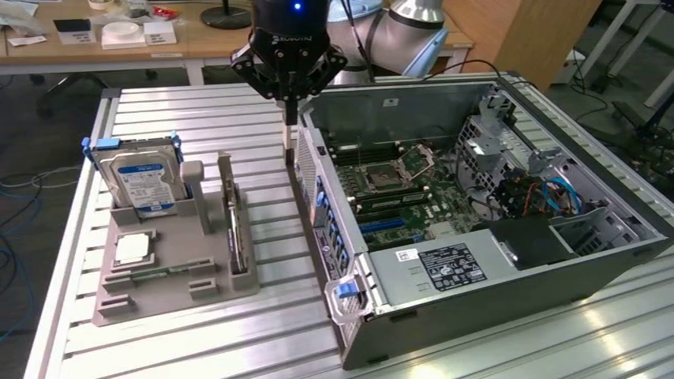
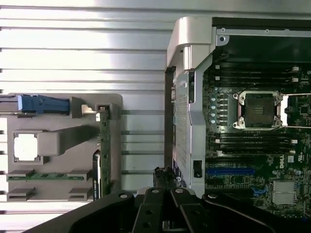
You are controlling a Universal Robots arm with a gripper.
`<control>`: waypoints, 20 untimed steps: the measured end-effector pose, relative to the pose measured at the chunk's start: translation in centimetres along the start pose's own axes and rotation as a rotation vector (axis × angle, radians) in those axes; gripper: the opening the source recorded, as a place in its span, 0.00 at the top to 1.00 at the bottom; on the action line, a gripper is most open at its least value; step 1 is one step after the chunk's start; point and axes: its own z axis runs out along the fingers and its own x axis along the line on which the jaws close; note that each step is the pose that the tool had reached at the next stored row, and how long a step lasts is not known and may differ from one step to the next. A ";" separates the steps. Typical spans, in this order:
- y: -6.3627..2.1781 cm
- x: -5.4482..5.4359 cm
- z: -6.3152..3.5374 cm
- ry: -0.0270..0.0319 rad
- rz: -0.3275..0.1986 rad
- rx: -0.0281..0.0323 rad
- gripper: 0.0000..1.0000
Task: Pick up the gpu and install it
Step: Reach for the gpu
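In the exterior view, the table (image 1: 158, 110) carries the open computer case (image 1: 506, 292) at 4 o'clock and a gray holder (image 1: 158, 296) at 8 o'clock. The gpu (image 1: 238, 237) stands on edge in the holder. At 12 o'clock the jaws hang closed together, gripping nothing.

And there was the claw (image 1: 290, 138), black all over, with white ROBOTIQ lettering (image 1: 286, 38) across its housing and a small blue light (image 1: 296, 6) glowing at twelve o'clock above it. Black linkage bars (image 2: 146, 213) fanned off at four and eight o'clock, and up close they carried round silver pins. Behind, at two o'clock, the arm (image 1: 421, 24) was silver-grey with a pale rounded cap.
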 end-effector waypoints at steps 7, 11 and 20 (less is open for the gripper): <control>-0.20 1.6 -0.03 0.0003 -0.005 0.0000 0.89; -0.32 2.6 -0.05 0.0004 -0.007 -0.0001 0.89; -0.64 4.8 -0.09 0.0007 -0.014 -0.0002 0.89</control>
